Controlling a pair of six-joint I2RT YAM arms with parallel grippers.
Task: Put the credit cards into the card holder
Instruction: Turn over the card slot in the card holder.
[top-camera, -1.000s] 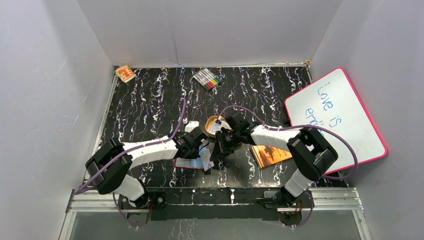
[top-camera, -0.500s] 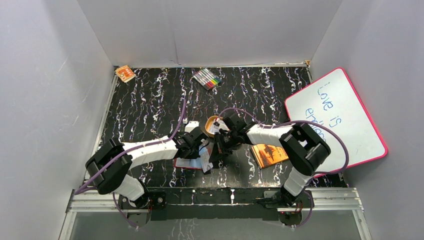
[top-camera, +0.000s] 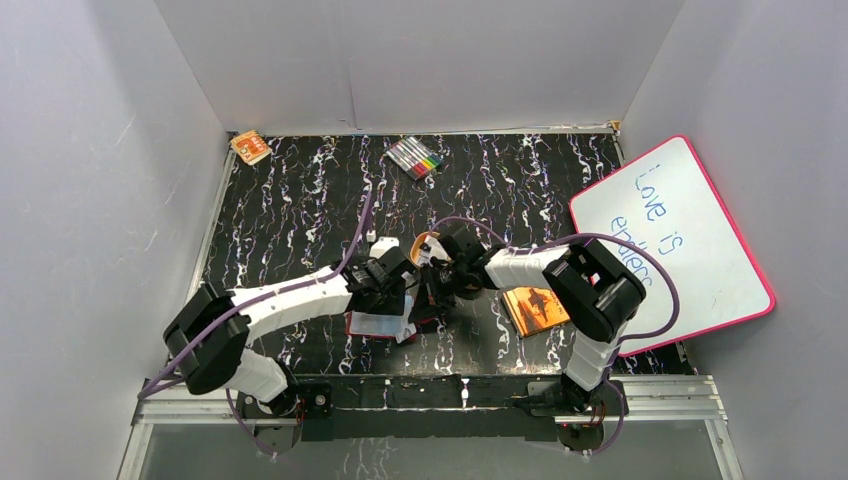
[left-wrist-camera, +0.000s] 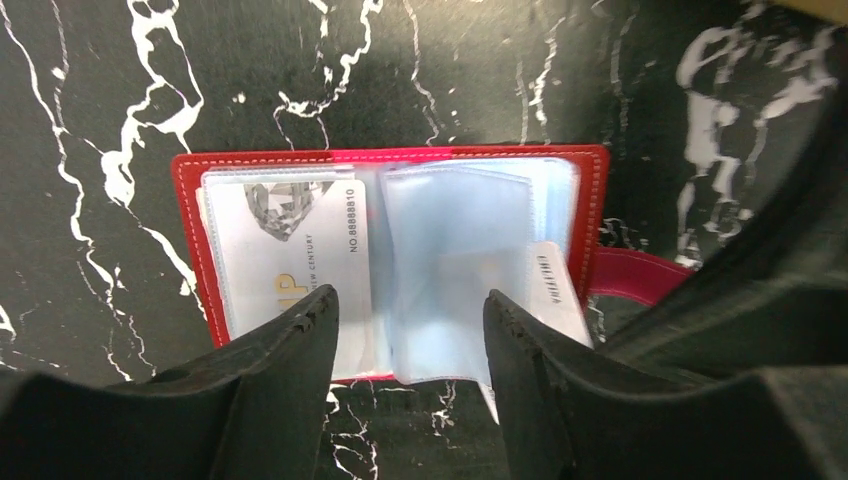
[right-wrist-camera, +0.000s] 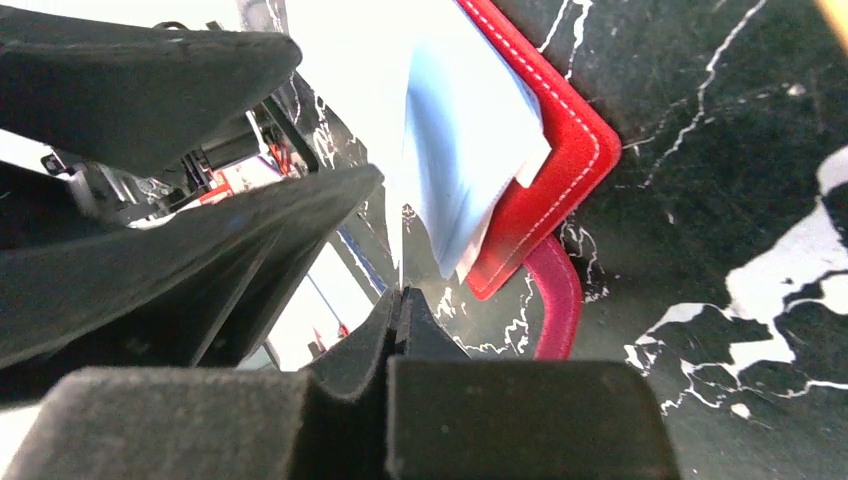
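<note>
The red card holder lies open on the black marbled table, also seen under both grippers from above. A white credit card sits in its left sleeve. Pale-blue sleeves stand up in the middle. My left gripper hovers open over the holder's near edge, nothing between its fingers. My right gripper is shut on the edge of another white credit card, whose far end lies at the holder's right side beside the red snap tab.
An orange oval tray sits just behind the grippers. An orange-brown book lies right of the holder, and a pink-framed whiteboard leans at the right wall. Markers and a small orange box lie at the back.
My left gripper has gone from shut to open over the holder. The right gripper has shifted left, toward the holder, with the card still in it.
</note>
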